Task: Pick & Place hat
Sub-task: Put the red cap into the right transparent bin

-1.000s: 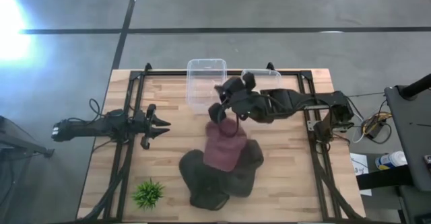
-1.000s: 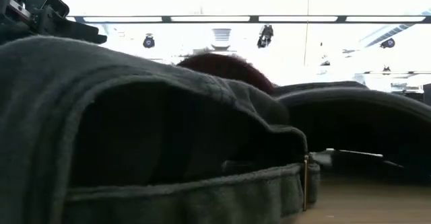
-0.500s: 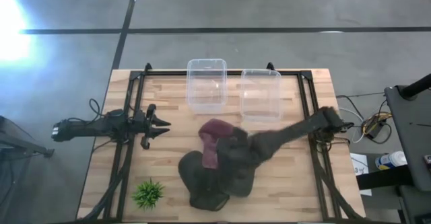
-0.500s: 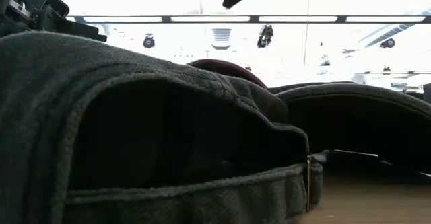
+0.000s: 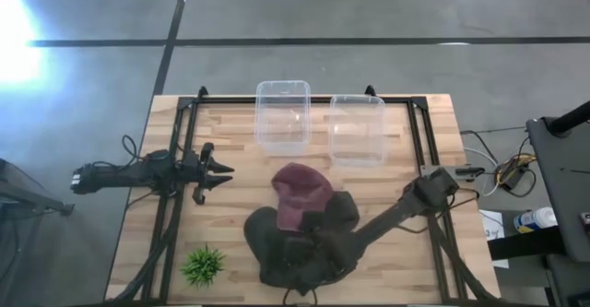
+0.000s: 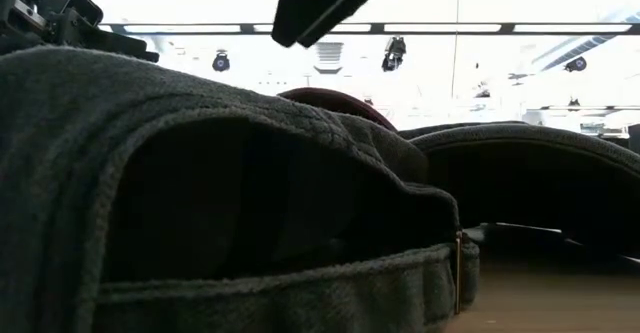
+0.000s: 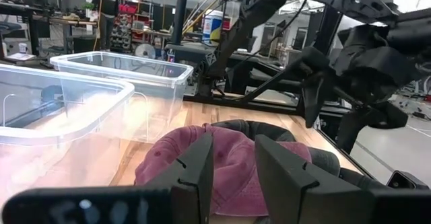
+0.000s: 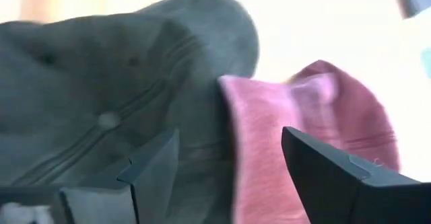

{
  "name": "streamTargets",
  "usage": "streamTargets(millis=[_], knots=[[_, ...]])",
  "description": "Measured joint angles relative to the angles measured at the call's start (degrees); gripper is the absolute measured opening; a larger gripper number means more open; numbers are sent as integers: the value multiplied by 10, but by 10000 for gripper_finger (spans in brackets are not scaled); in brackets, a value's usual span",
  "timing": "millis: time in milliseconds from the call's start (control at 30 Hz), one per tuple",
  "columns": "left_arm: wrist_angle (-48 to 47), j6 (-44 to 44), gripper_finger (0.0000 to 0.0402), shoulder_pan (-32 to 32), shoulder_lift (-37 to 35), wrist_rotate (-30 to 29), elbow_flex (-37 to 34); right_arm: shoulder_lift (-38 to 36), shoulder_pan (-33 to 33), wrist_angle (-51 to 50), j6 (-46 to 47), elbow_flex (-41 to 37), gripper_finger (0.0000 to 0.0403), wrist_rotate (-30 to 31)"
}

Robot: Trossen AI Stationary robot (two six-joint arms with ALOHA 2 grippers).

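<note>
A maroon hat lies on the far side of a pile of dark grey hats, leaning on them; its top shows in the low view. My right gripper stands open over the dark pile near the table's front. Its wrist view shows the fingers wide apart, with a dark hat and the maroon hat beyond them. My left gripper waits open at the table's left, pointing at the maroon hat.
Two clear plastic bins stand side by side at the table's far edge. A small green plant sits at the near left corner. In the low view a dark hat fills the foreground.
My right gripper has swung from beside the bins down toward the table's near edge, over the dark hats. It has opened, and the maroon hat lies on the pile.
</note>
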Motion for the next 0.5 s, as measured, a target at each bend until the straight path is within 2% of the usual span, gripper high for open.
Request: streamTargets(millis=[67, 200, 400, 500], knots=[[0, 0, 104, 0, 0, 0, 0, 24, -2, -20, 14, 28, 259, 9], [0, 0, 104, 0, 0, 0, 0, 67, -10, -44, 10, 75, 259, -23], [0, 0, 104, 0, 0, 0, 0, 119, -27, -115, -27, 142, 260, 96], [0, 0, 104, 0, 0, 0, 0, 125, -46, -152, -12, 152, 260, 78]])
